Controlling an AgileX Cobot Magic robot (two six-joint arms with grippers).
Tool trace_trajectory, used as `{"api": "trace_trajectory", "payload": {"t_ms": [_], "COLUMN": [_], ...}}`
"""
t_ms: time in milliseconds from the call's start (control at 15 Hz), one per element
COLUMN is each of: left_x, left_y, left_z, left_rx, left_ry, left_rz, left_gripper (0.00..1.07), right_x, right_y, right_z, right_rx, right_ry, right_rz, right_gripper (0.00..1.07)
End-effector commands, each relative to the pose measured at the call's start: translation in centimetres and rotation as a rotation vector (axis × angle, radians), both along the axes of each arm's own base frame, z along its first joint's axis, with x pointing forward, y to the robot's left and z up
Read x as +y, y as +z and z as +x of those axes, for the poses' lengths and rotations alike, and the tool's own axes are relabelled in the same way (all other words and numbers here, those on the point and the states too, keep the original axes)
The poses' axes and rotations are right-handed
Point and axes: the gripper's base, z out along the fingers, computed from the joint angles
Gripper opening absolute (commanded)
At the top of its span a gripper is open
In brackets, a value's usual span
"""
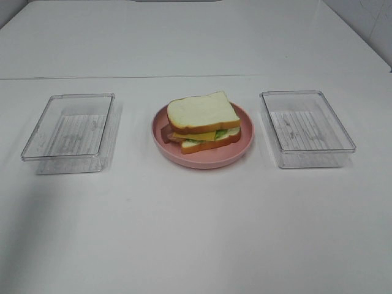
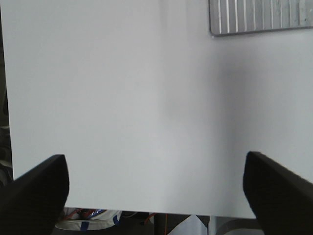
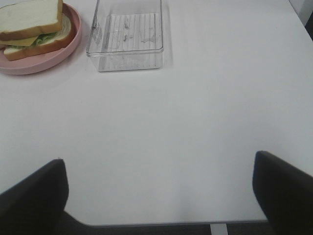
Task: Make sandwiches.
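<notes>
- The white table (image 1: 196, 233) is the largest thing before me, and neither of my arms shows in the high view; both grippers hang back over its near edge.
- Two clear plastic trays sit on it, the left tray (image 1: 70, 125) and the right tray (image 1: 306, 127), each showing nothing inside, well apart with the plate between them.
- The pink plate (image 1: 202, 160) sits mid-table and carries the sandwich (image 1: 203, 121): white bread on top, yellow cheese, green lettuce and a brownish strip peeking out, bread below. It looks already stacked, so I judge the build finished or nearly so.
- My right gripper (image 3: 159, 193) has its fingers spread wide, nothing between them. From it the sandwich lies ahead and toward my left, past the right tray's near corner.
- My left gripper (image 2: 155, 188) is likewise spread and empty; only a tray corner shows in its view, no sandwich.
- The stack's long side runs roughly across the table, left to right. My right arm is nearer.
</notes>
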Motion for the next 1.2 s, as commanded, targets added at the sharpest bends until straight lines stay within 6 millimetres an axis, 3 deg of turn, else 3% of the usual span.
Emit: {"api": "trace_trajectory", "payload": {"t_ms": [67,200,267,400,600,667,933,1200], "left_x": [0.8,1.3,1.4,2.0,2.4,2.6,2.2,1.4], "left_y": [-1.0,-2.0,-2.2,-2.8,-3.1,-3.8,-4.8,-4.7], "left_z": [-4.9,-9.9,-10.8,-14.9,-17.6,-19.5,-20.9,-20.9], "left_rx": [-0.012,-0.095,-0.113,-0.217,-0.298,-0.373,-0.43,-0.432], "left_ry": [0.039,0.057,0.058,0.043,-0.001,-0.043,-0.181,-0.258], "left_rz": [-0.042,-0.079,-0.085,-0.097,-0.089,-0.088,-0.089,-0.141], "left_gripper": [0.89,0.89,0.89,0.89,0.89,0.89,0.89,0.89], "right_x": [0.0,0.0,0.0,0.0,0.0,0.0,0.0,0.0], "right_y": [0.0,0.0,0.0,0.0,0.0,0.0,0.0,0.0], "right_z": [-0.4,-0.4,-0.4,-0.4,-0.4,-0.4,-0.4,-0.4], "right_rx": [-0.041,-0.041,-0.041,-0.041,-0.041,-0.041,-0.041,-0.041], "right_ry": [0.001,0.001,0.001,0.001,0.001,0.001,0.001,0.001], "right_rz": [0.0,0.0,0.0,0.0,0.0,0.0,0.0,0.0], "right_gripper": [0.99,0.99,0.99,0.99,0.99,0.99,0.99,0.99]}}
